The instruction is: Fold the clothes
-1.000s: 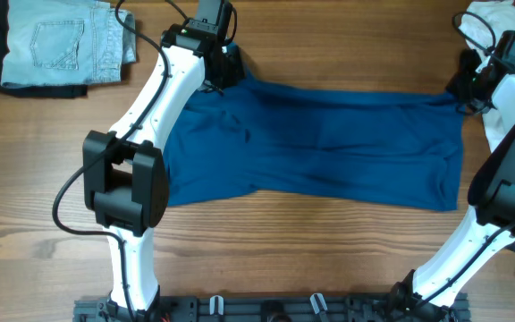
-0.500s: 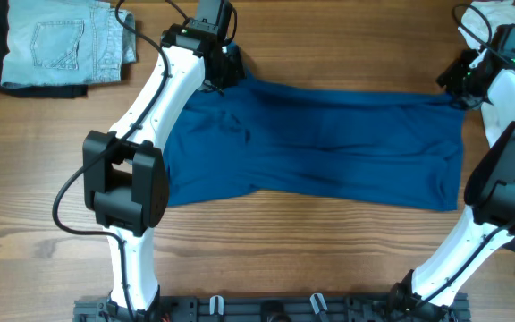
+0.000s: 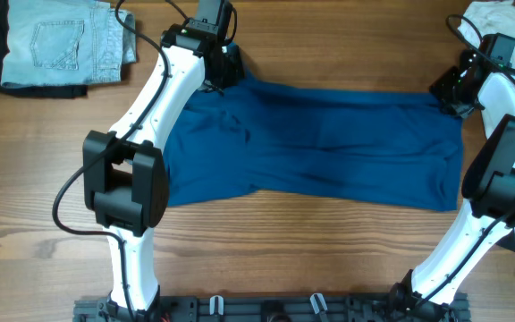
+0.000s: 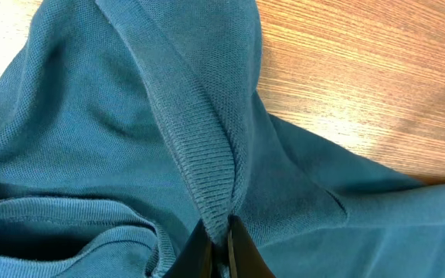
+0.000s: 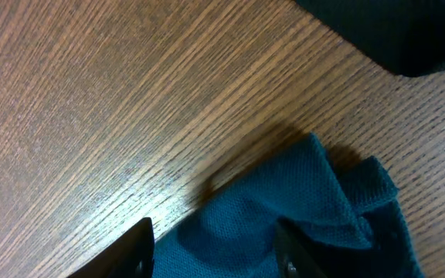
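Note:
The deep-blue top (image 3: 329,143) lies spread flat across the middle of the table. My left gripper (image 3: 224,70) is at its far left corner, shut on a ribbed hem (image 4: 207,166) of the top, with the jaws (image 4: 221,249) pinching the cloth. My right gripper (image 3: 447,89) is at the top's far right corner, open. Its jaws (image 5: 215,247) straddle the bunched blue corner (image 5: 300,208) on the wood without closing on it.
A pale denim piece (image 3: 61,40) lies folded on dark cloth at the far left. A white garment (image 3: 490,22) lies at the far right behind my right arm. A dark object (image 5: 385,31) shows at the upper right of the right wrist view.
My right gripper has moved down and slightly left onto the top's far right corner, still open. The left arm and the top have stayed still.

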